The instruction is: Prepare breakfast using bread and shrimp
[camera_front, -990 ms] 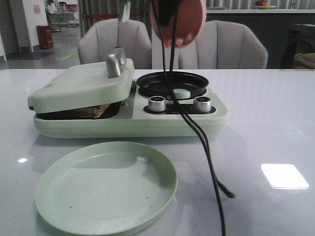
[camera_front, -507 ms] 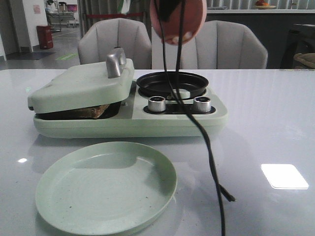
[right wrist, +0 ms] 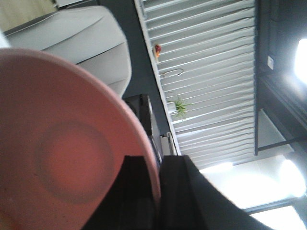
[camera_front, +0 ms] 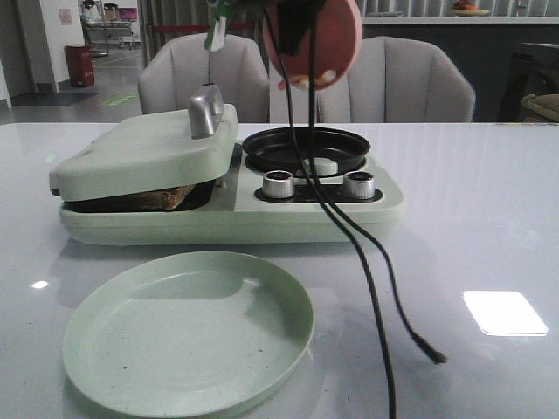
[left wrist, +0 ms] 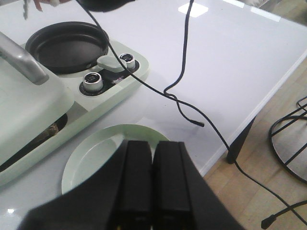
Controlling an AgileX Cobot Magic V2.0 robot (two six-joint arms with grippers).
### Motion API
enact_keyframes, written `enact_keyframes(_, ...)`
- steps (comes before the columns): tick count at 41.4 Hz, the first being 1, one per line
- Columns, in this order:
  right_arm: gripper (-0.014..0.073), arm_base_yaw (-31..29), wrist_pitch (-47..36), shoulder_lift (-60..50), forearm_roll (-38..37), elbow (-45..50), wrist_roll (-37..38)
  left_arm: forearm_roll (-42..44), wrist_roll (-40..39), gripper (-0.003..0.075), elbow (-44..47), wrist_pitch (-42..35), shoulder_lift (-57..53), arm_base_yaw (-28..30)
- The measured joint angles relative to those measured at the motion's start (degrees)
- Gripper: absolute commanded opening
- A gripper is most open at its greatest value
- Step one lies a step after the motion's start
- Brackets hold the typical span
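My right gripper (right wrist: pixel 157 163) is shut on the rim of a pink plate (camera_front: pixel 313 39), which it holds steeply tilted high above the black round pan (camera_front: pixel 306 147). Pale and orange shrimp (camera_front: pixel 307 80) cling at the plate's lower edge. A brown-crusted bread slice (camera_front: pixel 164 198) peeks out under the slightly raised green lid (camera_front: pixel 144 153) of the sandwich maker. My left gripper (left wrist: pixel 152 143) is shut and empty, hovering over the near side of the empty green plate (left wrist: pixel 98 151).
Two silver knobs (camera_front: pixel 279 184) sit on the cooker's front. Black cables (camera_front: pixel 367 262) hang from the right arm across the cooker and table. The table edge (left wrist: pixel 249 122) and a wooden floor lie to the right. Grey chairs (camera_front: pixel 205 74) stand behind the table.
The pink plate has turned and tilted more steeply, with its face and the shrimp at its lower edge now showing. The loose cable end has swung to the right.
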Motion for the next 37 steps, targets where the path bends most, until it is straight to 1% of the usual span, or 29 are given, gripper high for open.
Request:
enact_keyframes(9,0.0045,0.2,-0.3,-0.5,0.1,-1.1,-0.4,0.0,0.0,0.0098,0.0,-0.7,0.0,0.0)
enact_keyframes(21,0.0045,0.5,-1.7,-2.3,0.2,-9.5,-1.5,0.0,0.0,0.0098,0.0,-1.7,0.0,0.0)
enact_keyframes(31,0.0045,0.4,-2.5,-2.8,-0.1,-11.2,-2.2,0.0,0.0,0.0098,0.0,-2.0,0.0,0.0)
enact_keyframes(37,0.0045,0.4,-3.3,-2.6,0.0,-14.0,-2.4,0.0,0.0,0.0098,0.0,-2.1,0.0,0.0)
